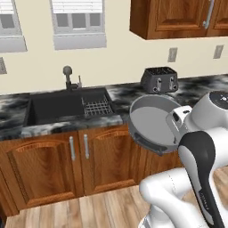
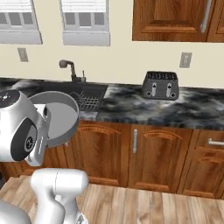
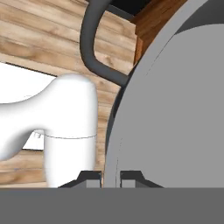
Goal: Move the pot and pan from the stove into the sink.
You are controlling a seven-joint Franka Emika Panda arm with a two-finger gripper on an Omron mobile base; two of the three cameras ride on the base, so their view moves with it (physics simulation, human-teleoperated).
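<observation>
Left base view: the pot [image 1: 151, 121] hangs tilted in the air in front of the counter [image 1: 120, 95], right of the sink [image 1: 62, 107], open side toward the camera. Right base view: the pot [image 2: 59, 116] sits by the arm, near the sink [image 2: 89, 94], left of the toaster [image 2: 160, 85]. Hand view: the tool [image 3: 111, 177] is clenched on the pot's [image 3: 175, 109] rim, loop handle [image 3: 94, 43] above.

The pot [image 1: 153, 120] looks matt grey metal (smooth inside); the counter [image 2: 175, 109] glossy black-grey marble, cabinet doors [image 1: 40, 164] polished wood, toaster [image 2: 160, 85] dark metal.
</observation>
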